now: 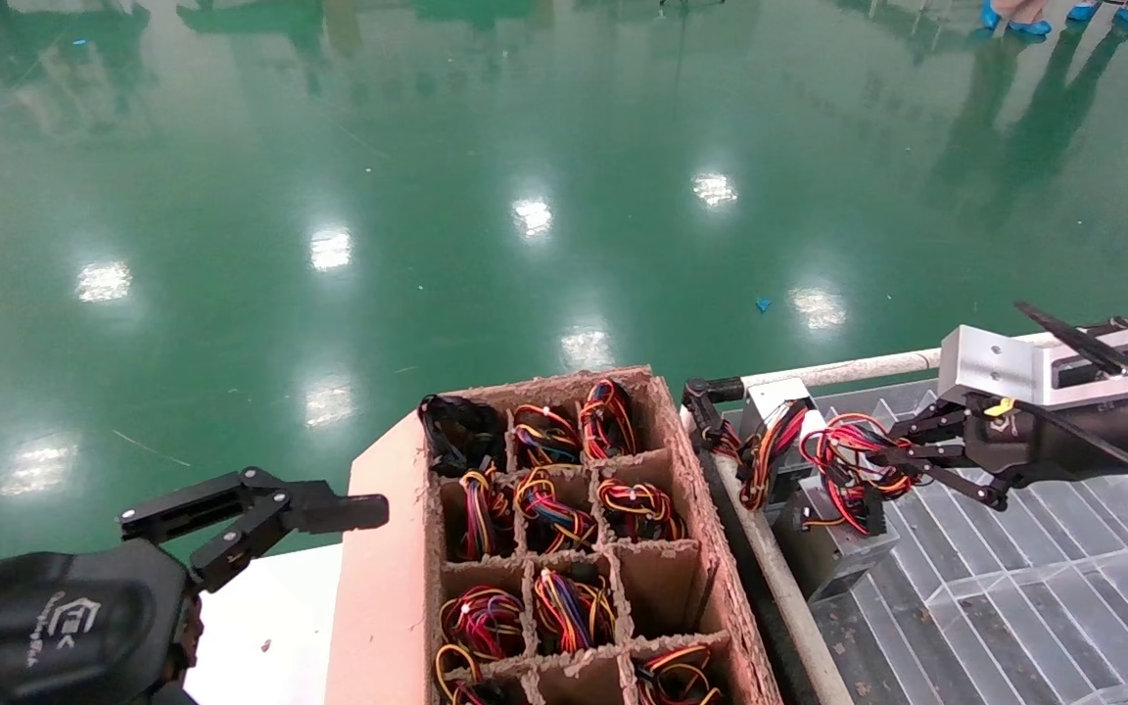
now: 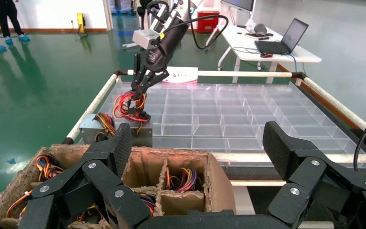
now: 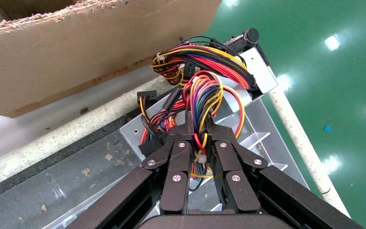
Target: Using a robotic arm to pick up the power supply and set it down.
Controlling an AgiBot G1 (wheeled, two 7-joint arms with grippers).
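Closest to the head camera sits the left gripper (image 1: 260, 514), parked low on the robot's left with its fingers spread and nothing between them, just beside the cardboard box (image 1: 564, 548). That box is split into cells, most of them filled with coiled wire bundles. To its right, past a white rail, lies a clear divided tray (image 1: 1014, 587). The right gripper (image 1: 892, 455) reaches in from the right and is pinched onto the looped wires of the power supply (image 1: 833, 543), whose grey body sits at the tray's far-left corner. A second power supply (image 1: 770, 431) stands just beyond it against the rail.

From the left wrist, the left gripper's own fingers fill the foreground, wide apart over the box. Farther off, the right gripper (image 2: 138, 98) comes down on the wire loop of the power supply (image 2: 140, 129), which seems to rest on the tray corner.

At the right wrist, the fingers (image 3: 183, 143) are closed on the red, yellow and orange wires, and the metal case (image 3: 138, 131) shows beneath them.

Judging by this, the pick and carry look done and the supply appears set down or nearly so; whether it bears its full weight on the tray I cannot tell. What remains is letting go and drawing back.
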